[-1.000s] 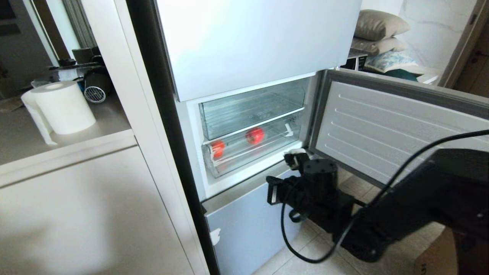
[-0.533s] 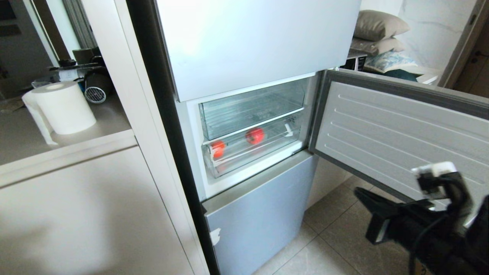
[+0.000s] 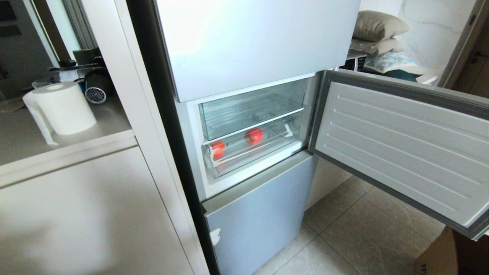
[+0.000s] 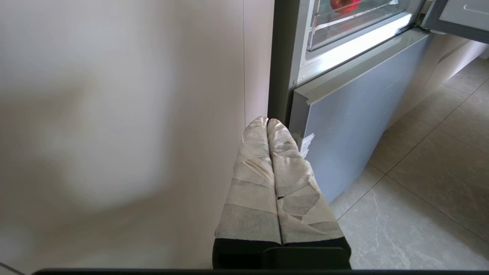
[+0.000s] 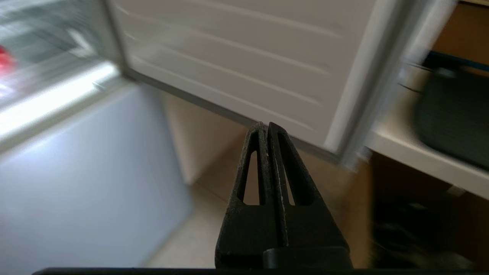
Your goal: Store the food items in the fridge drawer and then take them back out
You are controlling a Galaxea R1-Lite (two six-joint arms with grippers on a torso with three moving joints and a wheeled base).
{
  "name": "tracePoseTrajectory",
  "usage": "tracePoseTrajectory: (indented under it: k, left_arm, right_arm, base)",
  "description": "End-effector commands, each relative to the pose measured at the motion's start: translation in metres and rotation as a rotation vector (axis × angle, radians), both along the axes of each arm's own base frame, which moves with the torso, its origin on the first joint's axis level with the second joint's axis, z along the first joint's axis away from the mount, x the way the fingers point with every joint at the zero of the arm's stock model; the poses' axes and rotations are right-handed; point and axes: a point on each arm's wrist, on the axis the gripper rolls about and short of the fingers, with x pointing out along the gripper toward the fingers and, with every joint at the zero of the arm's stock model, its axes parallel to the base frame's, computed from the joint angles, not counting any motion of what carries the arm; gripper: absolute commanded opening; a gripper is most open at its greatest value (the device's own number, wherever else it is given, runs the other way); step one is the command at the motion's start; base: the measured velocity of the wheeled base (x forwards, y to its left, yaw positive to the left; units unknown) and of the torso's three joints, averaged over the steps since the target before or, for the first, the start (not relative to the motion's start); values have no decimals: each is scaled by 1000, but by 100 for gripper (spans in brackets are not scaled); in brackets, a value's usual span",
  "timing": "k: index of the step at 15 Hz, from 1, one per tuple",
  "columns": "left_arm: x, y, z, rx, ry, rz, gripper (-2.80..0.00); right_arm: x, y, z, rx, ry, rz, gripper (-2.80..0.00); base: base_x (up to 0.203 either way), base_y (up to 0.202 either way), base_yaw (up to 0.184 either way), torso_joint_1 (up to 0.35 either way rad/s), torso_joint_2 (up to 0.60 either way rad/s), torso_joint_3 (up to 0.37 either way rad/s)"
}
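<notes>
Two round red food items sit inside the clear plastic fridge drawer, the lower of 2 transparent drawers in the open compartment: the orange-red ribbed one at the left end, the deeper red smooth one further right and well apart from it. Both drawers are pushed in. To the right the white ribbed fridge door stands swung wide open over the beige tiled floor. Neither arm shows from the head camera. The left gripper, its fingers wrapped in pale tape, is clenched on nothing near the frosted blue lower panel. The black right gripper is pressed closed and empty, below the open door's lower edge.
</notes>
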Motion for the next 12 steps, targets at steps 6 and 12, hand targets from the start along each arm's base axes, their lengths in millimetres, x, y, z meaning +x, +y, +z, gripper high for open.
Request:
tracePoseTrajectory:
  k: [6,12]
  left_arm:
    - [0,0,0,0,0,0,-280]
    - [0,0,0,0,-1,0,-280]
  right_arm:
    - [-52,-1,-52,-46,130,158,-280]
    - [-76,2,-68,-101,-3,362,-280]
  base:
    - [0,0,0,0,0,0]
    - [0,0,0,0,0,0]
